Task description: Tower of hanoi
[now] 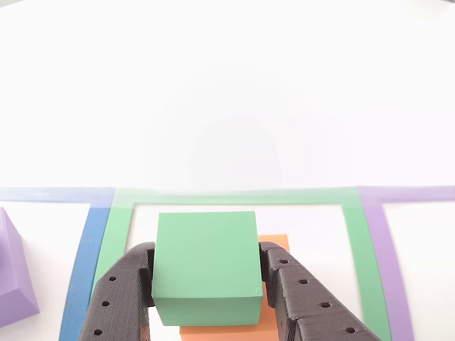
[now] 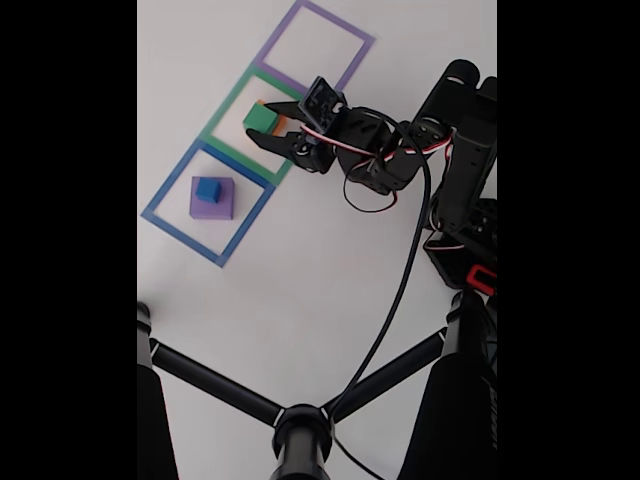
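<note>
The green block [image 1: 206,266] sits between my two dark fingers, with my gripper [image 1: 206,259] shut on its left and right sides. Beneath and behind it the orange block [image 1: 274,245] peeks out, inside the green taped square [image 1: 234,197]. Whether the green block rests on the orange one or hangs just above it I cannot tell. In the fixed view my gripper [image 2: 272,130] reaches over the green block [image 2: 260,120] and the orange block [image 2: 284,123]. The blue block [image 2: 208,188] sits on top of the purple block [image 2: 213,208] within the blue taped square [image 2: 180,232]. A corner of the purple block [image 1: 13,277] shows at the far left.
The purple taped square [image 2: 318,45] lies beyond the green one, and its tape [image 1: 380,256] runs along the right. Blue tape [image 1: 82,270] runs along the left. The arm's base [image 2: 460,150] stands at the right. Black tripod legs [image 2: 230,390] cross the bottom.
</note>
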You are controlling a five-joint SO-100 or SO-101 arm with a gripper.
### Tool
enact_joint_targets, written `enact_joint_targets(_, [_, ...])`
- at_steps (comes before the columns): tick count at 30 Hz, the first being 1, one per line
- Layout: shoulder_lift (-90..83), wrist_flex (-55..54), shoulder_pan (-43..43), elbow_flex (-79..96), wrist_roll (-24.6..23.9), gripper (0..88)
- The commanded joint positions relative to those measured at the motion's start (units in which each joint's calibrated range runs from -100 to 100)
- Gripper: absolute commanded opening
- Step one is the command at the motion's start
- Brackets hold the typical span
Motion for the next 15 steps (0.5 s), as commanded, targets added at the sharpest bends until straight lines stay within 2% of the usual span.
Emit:
enact_joint_targets(1, [-3.84,0.79,-0.76,-0.54,0.59,7.1])
enact_joint_targets(7, [-17.32,15.77,-1.33,-3.27,0.59,6.8])
enact_joint_targets(15, [-39.28,53.83,0.97,-13.81,0.59,6.7])
